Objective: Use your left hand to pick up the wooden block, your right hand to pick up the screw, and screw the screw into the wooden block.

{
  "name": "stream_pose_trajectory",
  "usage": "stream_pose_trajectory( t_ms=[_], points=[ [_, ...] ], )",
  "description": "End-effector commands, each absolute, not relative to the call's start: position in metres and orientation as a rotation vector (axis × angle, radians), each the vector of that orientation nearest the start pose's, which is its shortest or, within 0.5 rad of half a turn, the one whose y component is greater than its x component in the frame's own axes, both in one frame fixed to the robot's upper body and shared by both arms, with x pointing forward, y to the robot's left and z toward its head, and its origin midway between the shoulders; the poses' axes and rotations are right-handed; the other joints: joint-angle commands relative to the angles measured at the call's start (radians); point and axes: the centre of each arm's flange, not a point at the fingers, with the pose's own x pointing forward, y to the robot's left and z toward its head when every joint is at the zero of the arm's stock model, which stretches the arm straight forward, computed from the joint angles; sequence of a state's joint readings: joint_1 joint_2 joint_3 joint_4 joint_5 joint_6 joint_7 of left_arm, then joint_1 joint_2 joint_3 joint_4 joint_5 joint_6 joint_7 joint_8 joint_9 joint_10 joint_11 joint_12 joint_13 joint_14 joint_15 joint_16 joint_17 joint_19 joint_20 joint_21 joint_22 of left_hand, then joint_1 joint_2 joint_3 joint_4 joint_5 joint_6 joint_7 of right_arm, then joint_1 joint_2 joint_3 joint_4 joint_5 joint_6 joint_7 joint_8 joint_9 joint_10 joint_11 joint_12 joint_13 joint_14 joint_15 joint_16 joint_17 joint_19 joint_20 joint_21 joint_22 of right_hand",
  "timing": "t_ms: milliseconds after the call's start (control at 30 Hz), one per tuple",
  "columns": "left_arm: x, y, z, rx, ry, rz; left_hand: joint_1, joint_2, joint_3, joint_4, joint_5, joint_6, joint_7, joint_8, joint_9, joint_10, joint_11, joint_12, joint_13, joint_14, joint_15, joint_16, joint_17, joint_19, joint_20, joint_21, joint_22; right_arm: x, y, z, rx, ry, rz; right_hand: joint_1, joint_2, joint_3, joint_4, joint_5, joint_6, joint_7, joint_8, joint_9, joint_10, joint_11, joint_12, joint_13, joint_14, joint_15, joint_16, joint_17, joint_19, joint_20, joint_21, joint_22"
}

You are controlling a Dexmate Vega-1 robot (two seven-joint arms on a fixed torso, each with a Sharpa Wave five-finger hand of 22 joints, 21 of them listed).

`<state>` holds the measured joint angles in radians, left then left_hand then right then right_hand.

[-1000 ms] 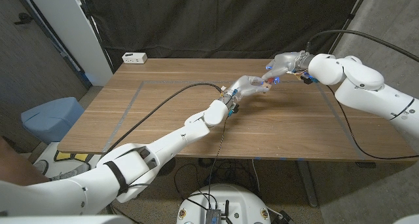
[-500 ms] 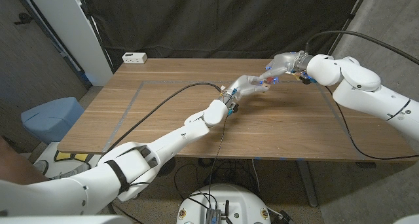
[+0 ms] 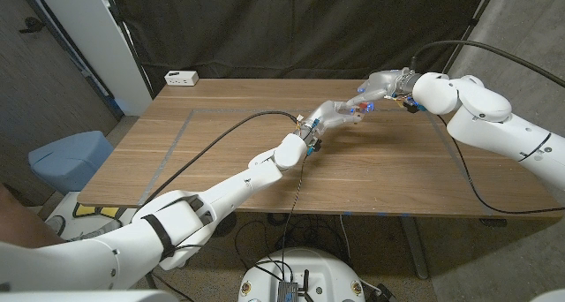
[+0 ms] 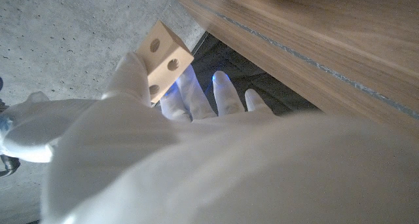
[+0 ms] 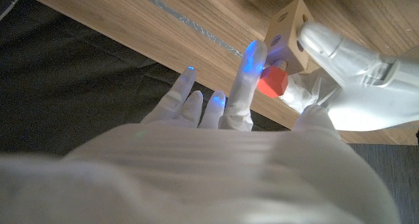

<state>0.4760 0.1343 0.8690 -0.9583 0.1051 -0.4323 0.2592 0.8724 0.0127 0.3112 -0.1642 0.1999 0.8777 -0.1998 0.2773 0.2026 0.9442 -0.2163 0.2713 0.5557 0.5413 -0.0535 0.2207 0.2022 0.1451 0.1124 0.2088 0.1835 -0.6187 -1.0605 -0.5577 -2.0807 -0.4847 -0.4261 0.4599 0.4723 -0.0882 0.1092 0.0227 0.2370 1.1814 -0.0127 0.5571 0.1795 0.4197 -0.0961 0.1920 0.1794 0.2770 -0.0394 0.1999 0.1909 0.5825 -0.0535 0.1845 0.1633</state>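
Wooden block (image 5: pixel 289 29) up in the air, held in the left hand (image 3: pixel 331 117), out over the far middle of the table (image 3: pixel 221 152). Pale wood, with round holes on its faces. Seen again in the left wrist view (image 4: pixel 163 59), pinched at the tips of that hand (image 4: pixel 150 152).

Red screw (image 5: pixel 272 82) in the block, a blue-lit finger of the right hand (image 3: pixel 381 88) against its head, the thumb clear of it. Red head pressed right up against one face of the block. Hard to tell how deep in, since the thin part is hidden.

Small change from a second ago: right hand moved a bit closer in toward the left hand, then stayed about there. Left hand hardly moved. Hands now touching, or close to it, in the head view.

What that means: both pick-ups done, and the two parts brought together. Looks like the turning step, just begun or about to begin. Still to do: turn the screw round and round till it sits tight.

Could go wrong: screw tipped a little and not going straight into the hole, or the block slipping, held only by fingertips.

White box (image 3: pixel 181 78) at the far left edge of the table, well away from both hands.
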Motion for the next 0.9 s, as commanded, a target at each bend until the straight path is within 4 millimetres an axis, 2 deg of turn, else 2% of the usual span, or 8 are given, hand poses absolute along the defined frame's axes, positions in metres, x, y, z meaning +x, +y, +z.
stream_pose_trajectory(
  t_ms=[33,200,367,500,533,667,767,900],
  points=[
    [0.647,-0.018,0.004,0.622,-0.898,-0.415,0.050,0.057,0.020,0.014,0.005,0.081,0.025,0.005,0.004,0.004,-0.002,0.006,0.005,0.008,-0.095,-0.005,0.004,0.005,0.000,0.004,0.003,0.537,-0.254,0.126,-1.658,-0.384,0.056,-0.015,-0.009,-0.012,0.004,0.011,-0.032,0.003,-0.022,0.004,-0.006,0.008,-0.004,0.002,0.003,-0.028,-0.002,-0.002,0.001,0.000,-0.001,0.003],
    [0.647,-0.019,0.004,0.620,-0.897,-0.418,0.048,0.058,0.020,0.015,0.005,0.079,0.025,0.004,0.004,0.003,-0.002,0.005,0.005,0.008,-0.094,-0.004,0.005,0.005,0.000,0.004,0.003,0.537,-0.254,0.126,-1.661,-0.374,0.060,-0.019,-0.012,-0.018,0.005,0.019,-0.067,0.005,-0.042,0.006,-0.022,0.011,-0.010,0.002,0.001,-0.028,-0.004,-0.002,-0.001,0.003,-0.001,0.003],
    [0.646,-0.019,0.003,0.621,-0.897,-0.418,0.049,0.058,0.020,0.014,0.005,0.079,0.024,0.004,0.004,0.003,-0.002,0.005,0.006,0.007,-0.093,-0.004,0.005,0.005,0.000,0.003,0.003,0.535,-0.256,0.126,-1.656,-0.369,0.072,-0.008,-0.015,-0.026,-0.001,0.038,-0.167,-0.005,-0.097,0.011,-0.054,0.030,-0.013,0.003,-0.008,-0.023,-0.008,-0.005,-0.004,0.005,0.000,0.003],
    [0.646,-0.020,0.003,0.622,-0.897,-0.419,0.049,0.057,0.020,0.014,0.005,0.079,0.024,0.004,0.004,0.002,-0.002,0.005,0.006,0.007,-0.094,-0.004,0.006,0.004,0.000,0.003,0.003,0.533,-0.258,0.127,-1.651,-0.363,0.095,0.029,-0.006,-0.020,-0.020,0.053,-0.238,-0.016,-0.136,0.015,-0.092,0.037,-0.017,0.004,-0.022,-0.021,-0.012,-0.008,-0.011,0.010,-0.002,0.003],
    [0.646,-0.020,0.003,0.622,-0.897,-0.419,0.048,0.057,0.020,0.014,0.005,0.080,0.024,0.004,0.004,0.002,-0.002,0.005,0.006,0.007,-0.094,-0.004,0.006,0.004,0.000,0.003,0.003,0.532,-0.259,0.127,-1.650,-0.364,0.099,0.039,-0.004,-0.018,-0.026,0.056,-0.255,-0.012,-0.145,0.016,-0.101,0.050,-0.017,0.004,-0.029,-0.018,-0.014,-0.008,-0.013,0.010,-0.001,0.003],
    [0.646,-0.020,0.002,0.623,-0.895,-0.420,0.049,0.057,0.021,0.013,0.005,0.079,0.021,0.003,0.004,0.002,-0.002,0.004,0.006,0.008,-0.095,-0.004,0.006,0.005,0.000,0.003,0.003,0.530,-0.260,0.129,-1.657,-0.356,0.119,0.076,0.007,-0.009,-0.046,0.065,-0.311,-0.021,-0.176,0.021,-0.139,0.044,-0.017,0.005,-0.052,-0.012,-0.016,-0.009,-0.028,0.017,-0.003,0.003],
    [0.645,-0.020,0.002,0.623,-0.895,-0.419,0.049,0.057,0.021,0.013,0.005,0.079,0.025,0.003,0.004,0.002,-0.002,0.004,0.006,0.008,-0.095,-0.004,0.006,0.005,0.000,0.003,0.003,0.528,-0.261,0.131,-1.655,-0.361,0.126,0.094,0.013,-0.004,-0.057,0.068,-0.346,-0.018,-0.194,0.023,-0.164,0.058,-0.018,0.005,-0.068,-0.010,-0.018,-0.009,-0.036,0.020,-0.004,0.003],
    [0.645,-0.020,0.002,0.623,-0.896,-0.417,0.048,0.057,0.021,0.014,0.005,0.079,0.024,0.003,0.004,0.002,-0.002,0.004,0.006,0.007,-0.094,-0.005,0.006,0.004,0.000,0.003,0.003,0.526,-0.262,0.133,-1.657,-0.363,0.136,0.113,0.021,0.002,-0.068,0.068,-0.374,-0.023,-0.209,0.025,-0.184,0.049,-0.018,0.005,-0.083,-0.004,-0.019,-0.009,-0.049,0.025,-0.006,0.003]
  ],
)
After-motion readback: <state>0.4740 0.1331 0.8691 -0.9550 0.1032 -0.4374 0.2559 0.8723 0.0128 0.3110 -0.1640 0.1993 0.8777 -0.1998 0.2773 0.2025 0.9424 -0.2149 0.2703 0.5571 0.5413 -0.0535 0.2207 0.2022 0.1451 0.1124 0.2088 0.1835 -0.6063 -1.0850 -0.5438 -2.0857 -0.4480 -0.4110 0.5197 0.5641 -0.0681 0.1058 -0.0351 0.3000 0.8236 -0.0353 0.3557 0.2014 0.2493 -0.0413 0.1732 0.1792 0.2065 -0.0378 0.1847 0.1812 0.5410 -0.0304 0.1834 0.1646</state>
